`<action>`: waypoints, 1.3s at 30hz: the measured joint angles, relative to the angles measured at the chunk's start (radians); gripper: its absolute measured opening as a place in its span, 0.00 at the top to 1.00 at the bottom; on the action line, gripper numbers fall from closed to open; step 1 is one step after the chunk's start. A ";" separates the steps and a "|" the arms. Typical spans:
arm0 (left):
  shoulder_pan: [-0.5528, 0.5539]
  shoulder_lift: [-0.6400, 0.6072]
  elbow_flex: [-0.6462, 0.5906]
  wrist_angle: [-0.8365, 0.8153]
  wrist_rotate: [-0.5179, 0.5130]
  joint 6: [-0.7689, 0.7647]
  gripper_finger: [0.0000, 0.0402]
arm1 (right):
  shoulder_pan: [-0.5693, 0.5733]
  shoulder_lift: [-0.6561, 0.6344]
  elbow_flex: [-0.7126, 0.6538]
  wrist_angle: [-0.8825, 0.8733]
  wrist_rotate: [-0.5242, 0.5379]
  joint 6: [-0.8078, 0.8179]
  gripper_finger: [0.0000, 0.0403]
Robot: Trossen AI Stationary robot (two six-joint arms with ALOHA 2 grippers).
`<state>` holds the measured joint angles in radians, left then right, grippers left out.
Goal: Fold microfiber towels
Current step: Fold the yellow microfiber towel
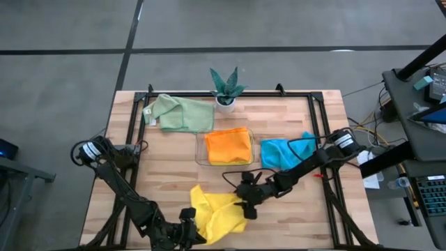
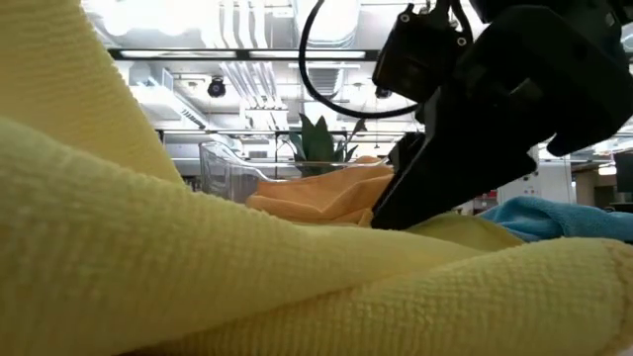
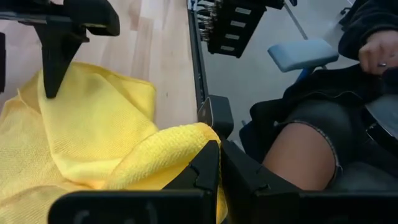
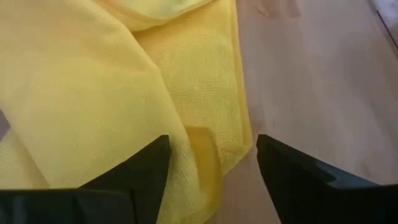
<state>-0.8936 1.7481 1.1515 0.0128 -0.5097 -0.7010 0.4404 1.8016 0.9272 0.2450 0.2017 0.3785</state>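
Two end effectors work on the yellow towel [image 1: 219,213] at the near edge of the surface [image 1: 167,167]. The right end effector [image 4: 211,165] hangs just above the towel's edge with its fingers spread apart, grasping nothing. The left end effector [image 3: 219,163] is clenched on a fold of this towel. Farther back, the orange towel [image 1: 228,145] lies in the clear tray [image 1: 200,155], the teal-blue towel [image 1: 282,152] beside it, the pale green towel [image 1: 182,113] near the potted plant [image 1: 226,87].
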 joint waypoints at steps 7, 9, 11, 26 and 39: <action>0.000 0.000 0.000 0.003 -0.009 0.004 1.00 | 0.000 0.029 0.000 0.033 -0.001 -0.015 0.63; 0.001 0.000 0.000 0.002 -0.015 0.004 1.00 | 0.000 0.031 0.000 0.042 -0.001 -0.021 0.73; 0.002 0.000 0.000 0.002 -0.022 0.004 1.00 | 0.000 0.028 0.000 0.045 -0.003 -0.037 0.84; -0.046 -0.149 0.009 -0.030 -0.273 0.209 1.00 | 0.063 -0.334 0.000 -0.208 -0.035 -0.187 0.98; -0.014 -0.362 0.006 -0.233 -0.418 0.394 1.00 | 0.098 -0.772 0.000 -0.367 0.230 -0.345 0.98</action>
<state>-0.9080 1.3865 1.1576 -0.2202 -0.9276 -0.3067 0.5382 1.0298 0.9272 -0.1223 0.4313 0.0332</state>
